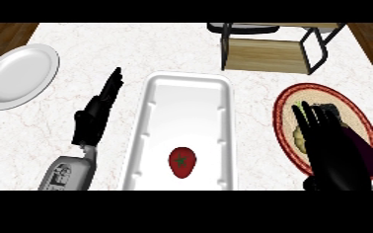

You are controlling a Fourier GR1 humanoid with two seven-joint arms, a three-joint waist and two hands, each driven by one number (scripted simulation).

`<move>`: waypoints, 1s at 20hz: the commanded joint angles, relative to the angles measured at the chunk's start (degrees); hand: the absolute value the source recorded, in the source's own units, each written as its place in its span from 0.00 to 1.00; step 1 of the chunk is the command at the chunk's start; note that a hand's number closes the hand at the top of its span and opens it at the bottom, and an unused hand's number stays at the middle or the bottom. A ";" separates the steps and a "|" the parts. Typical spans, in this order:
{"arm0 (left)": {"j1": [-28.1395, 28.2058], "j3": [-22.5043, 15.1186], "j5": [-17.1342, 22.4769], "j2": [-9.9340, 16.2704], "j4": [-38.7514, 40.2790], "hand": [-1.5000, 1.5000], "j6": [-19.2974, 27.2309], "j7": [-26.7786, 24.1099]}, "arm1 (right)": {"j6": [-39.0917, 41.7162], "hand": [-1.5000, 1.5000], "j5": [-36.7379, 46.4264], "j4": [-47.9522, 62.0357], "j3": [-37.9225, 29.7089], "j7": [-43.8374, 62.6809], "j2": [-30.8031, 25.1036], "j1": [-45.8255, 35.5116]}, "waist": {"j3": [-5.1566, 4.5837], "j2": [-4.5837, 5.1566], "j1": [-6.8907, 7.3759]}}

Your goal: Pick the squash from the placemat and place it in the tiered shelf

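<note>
The squash shows only as a small pale yellow patch on the oval red-rimmed placemat at the right. My right hand lies over it, fingers straight and pointing away from me, and hides most of it. I cannot tell whether the hand touches the squash. The tiered shelf, black-framed with wooden boards, stands at the far right, beyond the placemat. At the left, my left hand rests open, seen edge-on with its fingers up.
A long white tray lies in the middle of the counter and holds a red fruit with a green cap. A white plate sits at the far left. The marble counter ends at wooden strips in both far corners.
</note>
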 commanded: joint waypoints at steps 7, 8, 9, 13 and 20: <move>1.00 2.48 0.07 0.07 -2.14 0.50 -3.91 0.19 | -0.45 0.00 3.67 3.64 -3.71 -3.38 2.49 -1.04 | 0.00 -0.02 0.07; -0.77 4.69 0.52 0.88 2.52 0.50 -4.12 -2.36 | -3.50 0.00 5.39 7.77 -2.37 -3.24 3.76 -1.51 | -0.01 0.03 0.05; 0.63 2.57 -0.99 -0.82 1.02 0.50 -3.09 -1.26 | -3.90 0.00 1.90 8.02 -7.74 -7.85 0.48 -1.09 | 0.00 0.01 0.01; 1.05 2.13 -2.75 -2.06 -2.10 0.50 -1.79 0.86 | -6.57 0.00 5.65 12.04 -5.24 -7.16 4.39 -0.69 | 0.00 -0.01 0.06; -0.69 3.31 -3.06 -2.75 -2.40 0.50 -2.44 2.97 | -9.63 0.00 5.71 16.81 -8.77 -11.66 4.64 -1.35 | 0.01 0.00 0.02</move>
